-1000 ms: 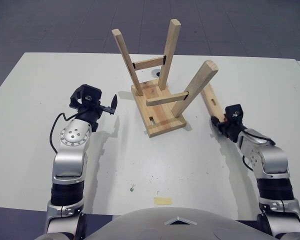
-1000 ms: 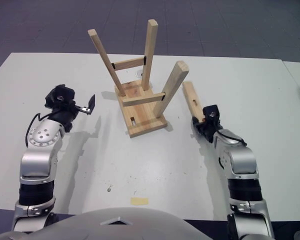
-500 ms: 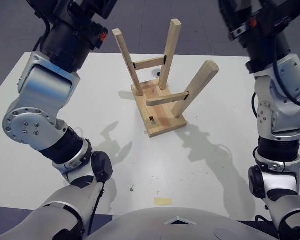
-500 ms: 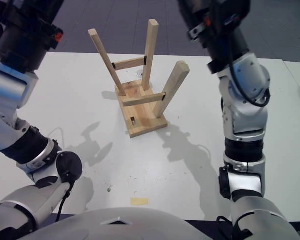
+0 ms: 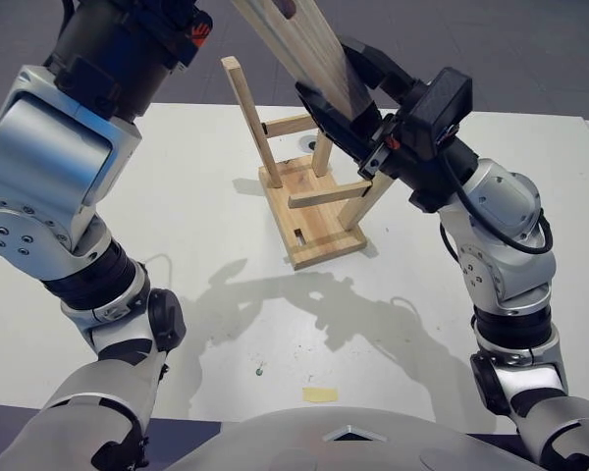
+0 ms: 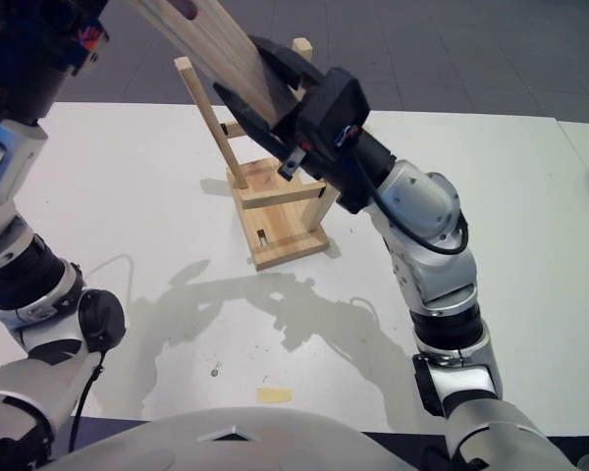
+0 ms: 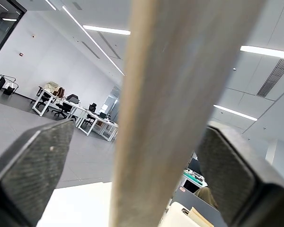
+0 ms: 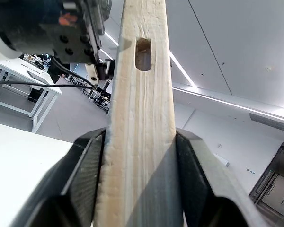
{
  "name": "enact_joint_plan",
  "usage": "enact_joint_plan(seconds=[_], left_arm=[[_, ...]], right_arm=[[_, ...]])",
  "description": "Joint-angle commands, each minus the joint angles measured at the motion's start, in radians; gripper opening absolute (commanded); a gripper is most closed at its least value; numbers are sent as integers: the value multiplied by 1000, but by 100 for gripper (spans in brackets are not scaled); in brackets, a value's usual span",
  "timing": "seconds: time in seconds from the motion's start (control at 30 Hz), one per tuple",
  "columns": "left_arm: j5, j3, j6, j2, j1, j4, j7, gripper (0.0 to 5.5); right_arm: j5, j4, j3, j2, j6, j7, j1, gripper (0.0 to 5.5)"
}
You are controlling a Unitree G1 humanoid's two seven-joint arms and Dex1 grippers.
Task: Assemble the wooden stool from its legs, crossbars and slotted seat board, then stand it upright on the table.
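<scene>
1. Right gripper: clamped on the loose leg, held slanting above the stool.
2. Left gripper: spread wide, its pads flanking that leg without touching.
3. Seat board: upside down on the table, fitted legs pointing up.

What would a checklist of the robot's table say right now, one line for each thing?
Surface: white table, faint marks.
Job's things: seat board lying flat, three legs and two crossbars fitted; fourth leg held in the air.
Clutter: tape scrap, green speck.
Grippers: right gripper shut on the fourth leg; left gripper open, fingers either side of it.
Cables: black cable on the right arm.
Surroundings: grey floor, office desks.
</scene>
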Motion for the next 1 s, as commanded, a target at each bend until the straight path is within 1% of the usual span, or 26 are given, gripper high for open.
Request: enact_joint_plan(seconds=[0.03, 0.3, 0.33, 0.47, 0.5, 0.63, 0.67, 0.77, 0.87, 0.97, 1.0], left_arm=[[-6, -33, -44, 75, -19, -13, 16, 356], [-28, -83, -101, 163, -43, -40, 0, 205], [-24, -88, -104, 172, -46, -42, -4, 196], [-15, -96, -124, 197, -53, -42, -14, 124], [-10, -100, -126, 203, -50, -44, -17, 113], [24, -112, -131, 230, -42, -48, -42, 106], [51, -105, -138, 240, -48, -46, -52, 105], [164, -62, -165, 292, -57, -12, -74, 102], [259, -24, -183, 330, -52, 29, -87, 102], [298, -26, -165, 351, -26, 25, -111, 102], [315, -32, -152, 360, -6, 17, -120, 102]], right_arm=[[0, -23, 2, 12, 18, 6, 11, 207], [4, -17, -10, 16, 29, 14, 21, 207], [6, -17, -11, 17, 30, 15, 21, 207], [9, -16, -14, 22, 34, 14, 23, 207], [9, -16, -15, 24, 36, 13, 24, 207], [14, -17, -16, 29, 44, 10, 26, 207], [16, -17, -17, 33, 50, 4, 27, 244], [47, 14, -56, 61, 88, -32, 8, 287], [166, 51, -166, 115, 172, -113, -65, 340], [359, 130, -343, 138, 259, -227, -237, 384], [380, 177, -395, 123, 266, -260, -292, 401]])
